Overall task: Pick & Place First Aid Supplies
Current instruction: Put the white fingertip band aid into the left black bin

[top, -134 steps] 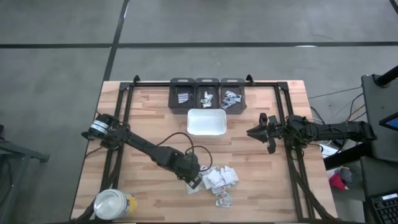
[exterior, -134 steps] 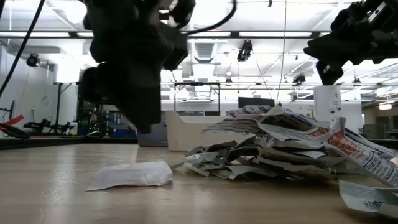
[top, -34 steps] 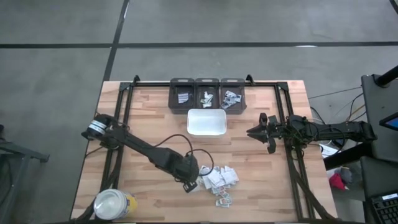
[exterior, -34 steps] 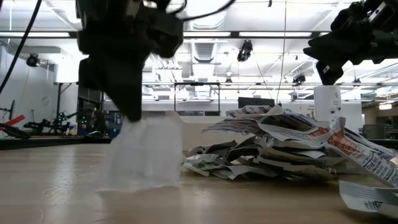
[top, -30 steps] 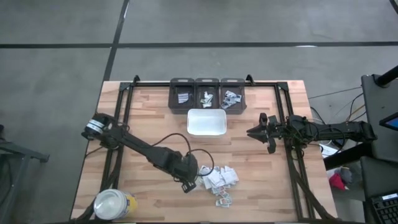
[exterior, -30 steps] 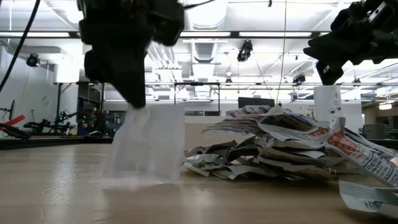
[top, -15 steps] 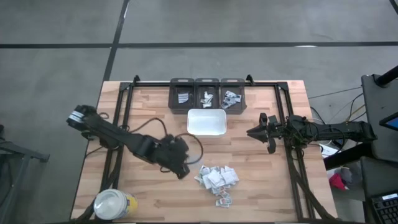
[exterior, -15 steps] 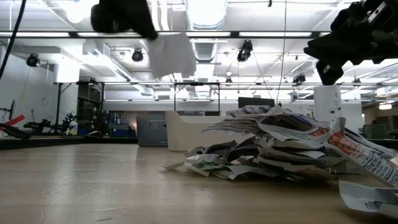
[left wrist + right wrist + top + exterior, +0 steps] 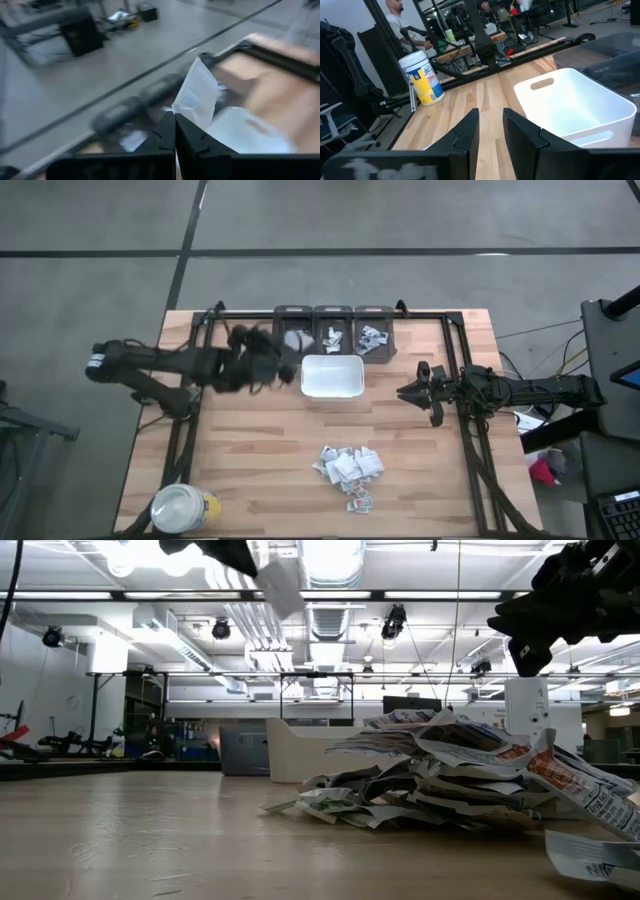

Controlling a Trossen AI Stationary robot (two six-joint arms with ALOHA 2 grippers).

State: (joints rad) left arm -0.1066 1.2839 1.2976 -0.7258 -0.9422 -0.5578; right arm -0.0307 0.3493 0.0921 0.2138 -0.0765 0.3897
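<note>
Left hand (image 9: 268, 363) raised near the left bin (image 9: 291, 332), fingers (image 9: 165, 132) pinched on one white packet (image 9: 198, 98). White tray (image 9: 332, 376) just beside, in front of the bins. Pile of remaining packets (image 9: 349, 470) lying on the bench (image 9: 420, 480), nearer the front edge. Right hand (image 9: 411, 392) hovering right of the tray, fingers a little apart, holding nothing.

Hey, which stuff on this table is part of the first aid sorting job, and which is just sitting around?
Part of the job:
- packet pinched in the left end effector
- pile of packets
- three dark bins holding sorted packets

Just lying about:
- white tray
- yellow jar
- idle right end effector, over the table's right side
</note>
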